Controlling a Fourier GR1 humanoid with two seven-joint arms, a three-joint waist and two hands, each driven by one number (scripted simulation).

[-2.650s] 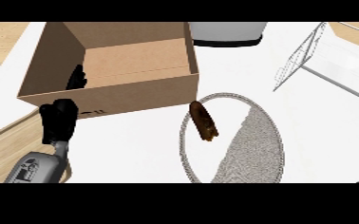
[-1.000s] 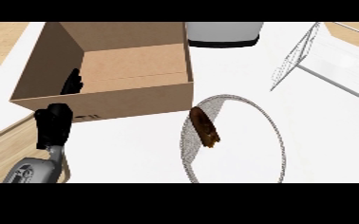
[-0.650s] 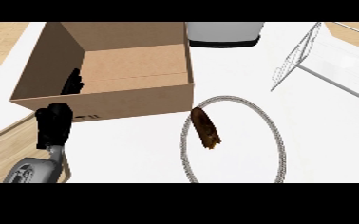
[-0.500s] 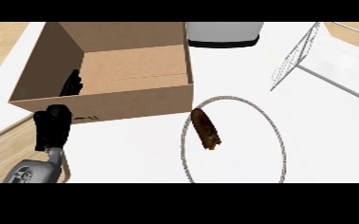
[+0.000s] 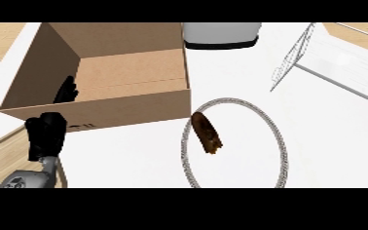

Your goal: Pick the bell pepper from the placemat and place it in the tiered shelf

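The bell pepper [image 5: 206, 132] shows as a dark brown, elongated lump. It lies on the left part of the round placemat [image 5: 229, 99], of which only the grey corded rim shows. The wire tiered shelf [image 5: 293, 58] stands at the upper right, well away from the pepper. My left hand [image 5: 45, 134] rests at the lower left, fingers straight and pointing up, holding nothing, in front of the cardboard box. It is far to the left of the pepper. My right hand does not show.
A large open cardboard box [image 5: 137, 105] fills the upper left, its front corner close to the placemat. A dark shape [image 5: 66, 88] lies against its inner left wall. A white and dark grey appliance [image 5: 221, 34] stands at the top centre.
The placemat's grey woven filling has vanished, leaving only its rim. My left hand has stayed put beside the box. The pepper has stayed put.
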